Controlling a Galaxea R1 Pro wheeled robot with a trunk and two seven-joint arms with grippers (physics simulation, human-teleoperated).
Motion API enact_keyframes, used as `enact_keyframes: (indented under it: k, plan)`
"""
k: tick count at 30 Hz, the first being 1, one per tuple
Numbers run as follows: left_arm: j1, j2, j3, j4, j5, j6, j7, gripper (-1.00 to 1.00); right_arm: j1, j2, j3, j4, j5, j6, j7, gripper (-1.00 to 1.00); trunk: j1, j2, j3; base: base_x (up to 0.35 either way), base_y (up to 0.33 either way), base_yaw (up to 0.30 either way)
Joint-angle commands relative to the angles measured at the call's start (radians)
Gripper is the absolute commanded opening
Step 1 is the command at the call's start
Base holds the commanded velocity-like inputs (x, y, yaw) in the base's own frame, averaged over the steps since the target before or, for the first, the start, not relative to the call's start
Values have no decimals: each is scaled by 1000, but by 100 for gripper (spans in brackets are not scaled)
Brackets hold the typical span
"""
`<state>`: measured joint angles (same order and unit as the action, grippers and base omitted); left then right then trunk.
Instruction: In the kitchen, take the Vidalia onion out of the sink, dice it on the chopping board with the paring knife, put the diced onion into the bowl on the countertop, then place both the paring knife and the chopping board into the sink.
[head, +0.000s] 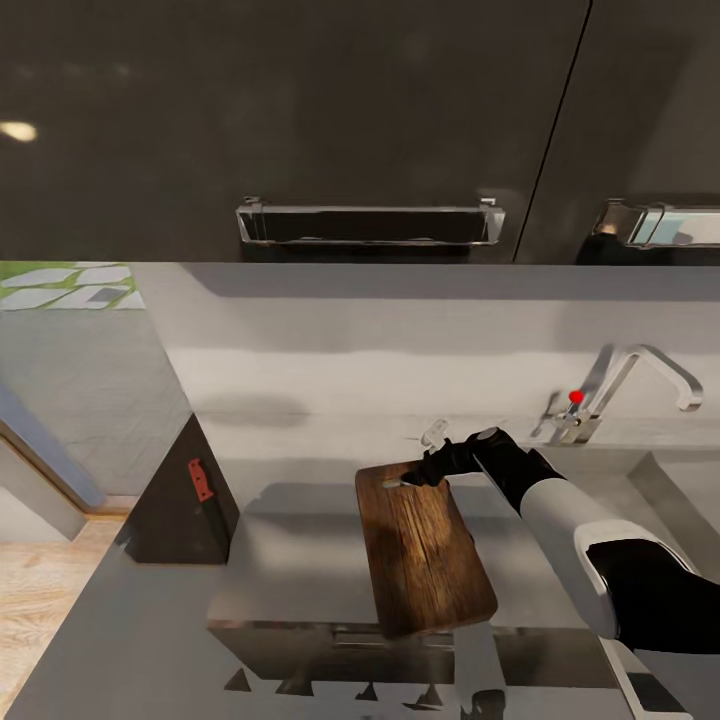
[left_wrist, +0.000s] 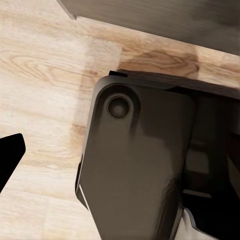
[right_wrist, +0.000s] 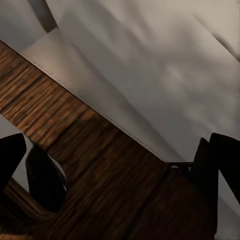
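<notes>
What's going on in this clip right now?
The robot's right hand is at the slot-handle end of the chopping board, its fingers straddling the board's edge. The board is held up above the countertop, left of the sink and its chrome tap. A knife's red handle sticks out of a dark block at the left. The left wrist view shows wooden floor and the robot's dark base.

Dark upper cabinets with shiny bar handles hang above a grey wall. A wooden floor lies at the left.
</notes>
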<state>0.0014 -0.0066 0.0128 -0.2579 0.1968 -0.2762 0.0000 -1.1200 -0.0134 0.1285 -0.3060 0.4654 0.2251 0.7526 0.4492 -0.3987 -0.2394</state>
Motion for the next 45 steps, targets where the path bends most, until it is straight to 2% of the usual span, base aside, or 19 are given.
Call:
enact_keyframes:
  k: [1,7,8,22,37,38,45]
  plan:
    - [0,-1,1,-1,4,-1,0,100,0,-1,10,61,18,10,2,100,1,-1,-2,0,0,0]
    - [0,0,1,-1,4,-1,0,100,0,-1,10,61,19,10,2,100,1,-1,-2,0,0,0]
    - [0,0,1,-1,4,-1,0,100,0,-1,10,61,19,10,2,-100,1,-1,-2,0,0,0]
    - [0,0,1,-1,4,-1,0,100,0,-2,8,59,21,15,1,-100,1,-1,-1,0,0,0]
    - [0,0,1,-1,4,-1,0,100,0,-3,1,51,19,44,-4,-100,1,-1,21,0,0,0]
    - [0,0,1,0,5,-1,0,100,0,-6,-3,47,17,121,-106,-100,1,-1,23,-243,53,0]
    - [0,-1,1,0,6,-1,0,100,0,-5,-19,52,16,124,-115,-100,1,-1,34,-250,87,0]
